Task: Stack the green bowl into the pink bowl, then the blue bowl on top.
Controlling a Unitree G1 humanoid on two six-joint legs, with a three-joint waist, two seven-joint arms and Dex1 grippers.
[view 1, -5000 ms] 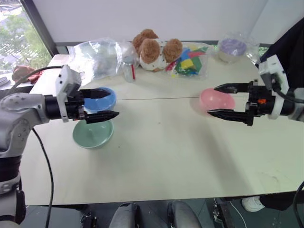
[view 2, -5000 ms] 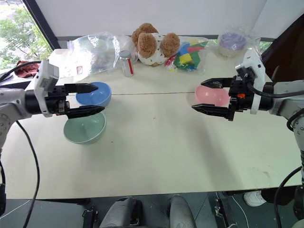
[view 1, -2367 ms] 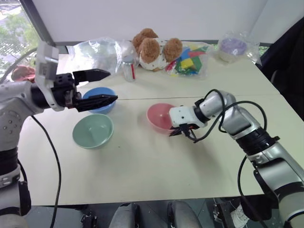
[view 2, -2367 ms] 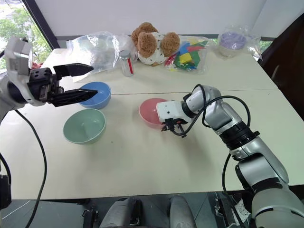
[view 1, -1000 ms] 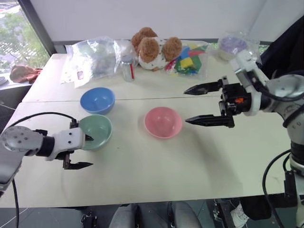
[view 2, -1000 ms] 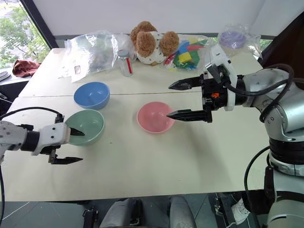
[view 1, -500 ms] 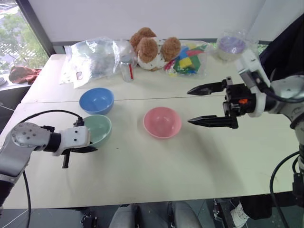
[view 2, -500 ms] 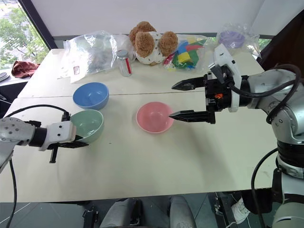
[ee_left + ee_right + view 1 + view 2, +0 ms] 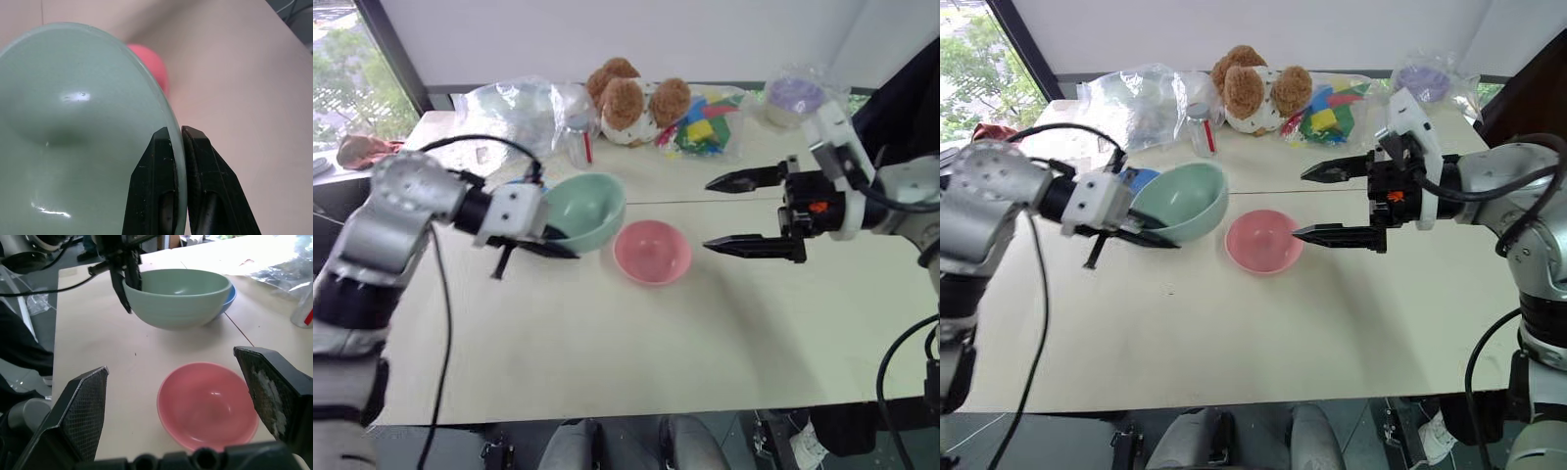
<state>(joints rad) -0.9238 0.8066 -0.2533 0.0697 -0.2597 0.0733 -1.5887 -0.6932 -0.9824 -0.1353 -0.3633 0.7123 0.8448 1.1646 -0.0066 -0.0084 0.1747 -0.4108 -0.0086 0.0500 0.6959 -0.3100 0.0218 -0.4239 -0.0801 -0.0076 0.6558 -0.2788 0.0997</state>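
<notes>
Pale tabletop (image 9: 636, 333) runs bare along the near edge, with the bowls farther in. Nearest of them is the pink bowl (image 9: 652, 252), sitting upright and empty at the centre, ready to receive the others. Just beside it and lifted off the surface, the green bowl (image 9: 584, 211) hangs tilted in the left gripper (image 9: 551, 244), whose two black fingers are pinched tight on the rim, one inside and one outside; that edge grip leaves the bowl's underside free to drop into the pink one. Across from it the right gripper (image 9: 744, 211) hovers with its jaws spread wide and nothing between them, probably waiting its turn. Behind the green bowl, the blue bowl (image 9: 1141, 177) is mostly hidden, so its exact resting spot is hard to judge. Farther back lie a clear plastic bag (image 9: 509, 113), a small bottle (image 9: 1200, 130), a plush toy (image 9: 631, 98), bagged coloured blocks (image 9: 705, 122) and a wrapped purple bowl (image 9: 791, 98). No writing is legible anywhere.
</notes>
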